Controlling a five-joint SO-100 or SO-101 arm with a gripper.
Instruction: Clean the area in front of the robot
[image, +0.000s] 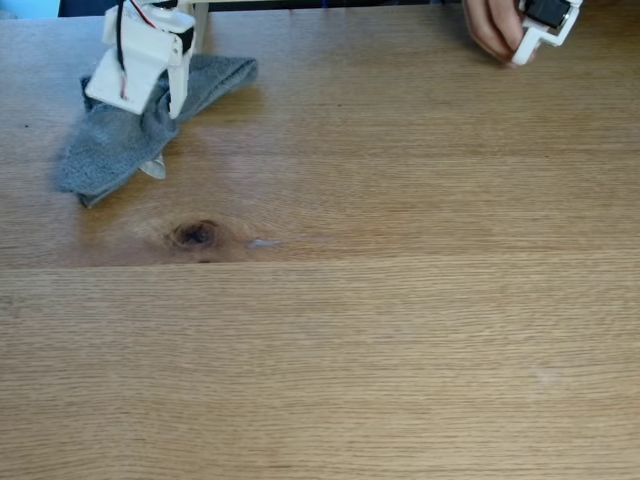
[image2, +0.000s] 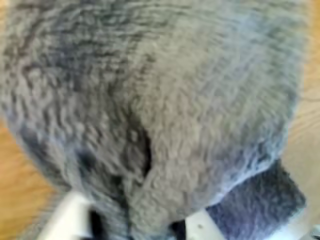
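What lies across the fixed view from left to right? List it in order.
Crumpled grey terry cloth with the white plastic robot arm over it → dark knot in the wooden tabletop → a person's hand at the top edge, gripping a white plastic part with a black motor.

Cloth (image: 115, 140) spread on the bench (image: 400, 330) at far left in the fixed view, robot (image: 145, 55) standing over its upper part, tool (image: 160, 165) down on it. Knot (image: 195, 234) in the bench just in front of the cloth. Hand (image: 492, 28) at far right edge, holding a handle (image: 545, 25).

In the wrist view, cloth (image2: 160, 100) bunched directly over the tool (image2: 135, 227), bench (image2: 20, 175) at both sides.
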